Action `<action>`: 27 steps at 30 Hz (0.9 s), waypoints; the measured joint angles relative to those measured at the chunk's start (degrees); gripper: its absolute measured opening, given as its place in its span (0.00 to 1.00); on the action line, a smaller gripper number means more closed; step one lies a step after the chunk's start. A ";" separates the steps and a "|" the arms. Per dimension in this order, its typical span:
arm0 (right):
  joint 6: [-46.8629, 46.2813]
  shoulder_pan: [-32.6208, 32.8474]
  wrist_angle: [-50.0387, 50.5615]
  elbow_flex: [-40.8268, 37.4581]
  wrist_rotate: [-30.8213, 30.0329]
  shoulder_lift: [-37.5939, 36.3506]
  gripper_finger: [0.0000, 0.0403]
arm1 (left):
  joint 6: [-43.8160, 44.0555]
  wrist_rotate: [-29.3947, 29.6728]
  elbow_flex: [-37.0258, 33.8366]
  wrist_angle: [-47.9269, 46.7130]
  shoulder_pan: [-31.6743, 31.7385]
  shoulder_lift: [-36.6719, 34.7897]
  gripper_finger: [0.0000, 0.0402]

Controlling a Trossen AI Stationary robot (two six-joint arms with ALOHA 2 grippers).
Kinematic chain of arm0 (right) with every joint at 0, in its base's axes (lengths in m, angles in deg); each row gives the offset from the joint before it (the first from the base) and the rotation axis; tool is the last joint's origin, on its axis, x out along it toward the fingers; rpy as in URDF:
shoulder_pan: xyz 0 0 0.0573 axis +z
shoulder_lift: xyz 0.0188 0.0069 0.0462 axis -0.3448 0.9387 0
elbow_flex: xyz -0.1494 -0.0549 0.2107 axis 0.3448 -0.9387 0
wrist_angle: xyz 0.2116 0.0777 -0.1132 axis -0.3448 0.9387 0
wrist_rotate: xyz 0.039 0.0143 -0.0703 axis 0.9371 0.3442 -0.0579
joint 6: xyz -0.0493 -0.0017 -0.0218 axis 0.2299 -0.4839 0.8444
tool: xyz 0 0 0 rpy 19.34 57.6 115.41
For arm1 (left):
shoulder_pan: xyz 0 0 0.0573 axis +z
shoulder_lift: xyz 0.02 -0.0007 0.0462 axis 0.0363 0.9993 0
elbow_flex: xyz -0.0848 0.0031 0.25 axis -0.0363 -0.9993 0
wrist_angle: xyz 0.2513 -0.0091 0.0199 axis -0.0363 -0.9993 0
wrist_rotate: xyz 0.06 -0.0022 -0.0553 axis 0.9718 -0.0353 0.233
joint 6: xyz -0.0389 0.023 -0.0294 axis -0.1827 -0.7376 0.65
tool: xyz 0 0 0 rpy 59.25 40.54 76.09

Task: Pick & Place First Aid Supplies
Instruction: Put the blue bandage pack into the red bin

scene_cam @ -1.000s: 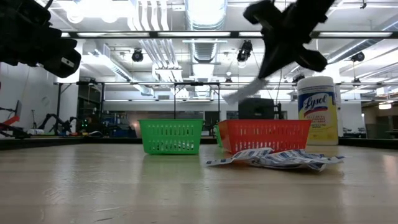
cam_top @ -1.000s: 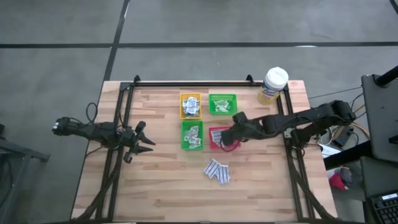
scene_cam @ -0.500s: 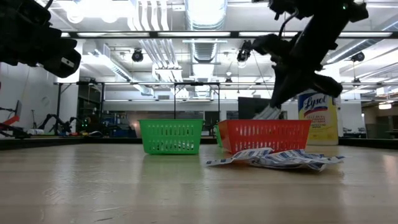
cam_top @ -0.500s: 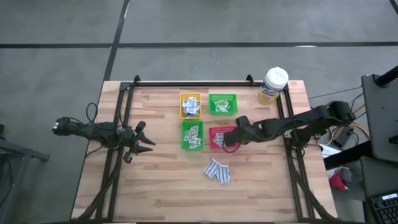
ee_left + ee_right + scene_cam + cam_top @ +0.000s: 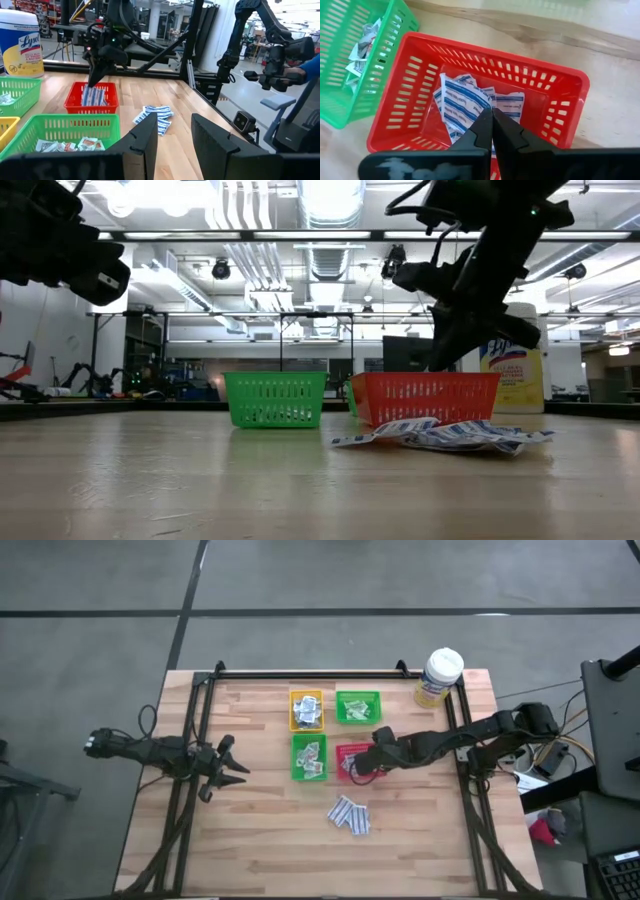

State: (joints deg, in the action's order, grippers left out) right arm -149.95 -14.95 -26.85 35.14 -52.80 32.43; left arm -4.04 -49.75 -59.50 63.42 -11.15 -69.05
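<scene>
Change: the right tool is coming down. A second ago it was holding a blue-and-white pad up in the air. Now its tip is sitting low over the red tray.
Right tool: its fingers are pressed tight together. The pad is right at the tip, leaning on other pads in the tray. I think the tool is pinching its edge.
Meaning: the pad is reaching its tray. I think the next thing is to let go and lift away.
Left tool: it is waiting at the left side of the table, far from the trays. Its fingers are standing a bit apart and holding nothing.
More pads: a small pile is lying on the table just in front of the red tray, waiting to be moved.
Other trays: two green trays and a yellow tray are holding small packets.
Table: it is light wood planks with dark rails. A can is standing at the back right corner.
Room: a big workshop with a grey floor and bright ceiling lights.
</scene>
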 joint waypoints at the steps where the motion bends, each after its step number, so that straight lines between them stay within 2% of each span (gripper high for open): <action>1: 0.12 -0.01 0.12 0.00 0.00 0.02 0.02 | 0.06 0.00 0.00 0.00 0.00 0.00 0.29; 13: 2.20 -0.03 0.31 0.20 -0.24 -0.13 0.03 | -0.01 0.00 0.00 0.00 -0.02 0.00 0.29; 27: 3.97 -0.03 0.49 0.97 0.00 -0.13 0.25 | -1.14 0.00 0.00 -0.02 -0.02 0.00 0.29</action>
State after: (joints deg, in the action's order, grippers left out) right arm -145.98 -14.98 -26.36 36.11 -52.80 32.30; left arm -5.19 -49.75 -59.50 63.40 -11.17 -69.05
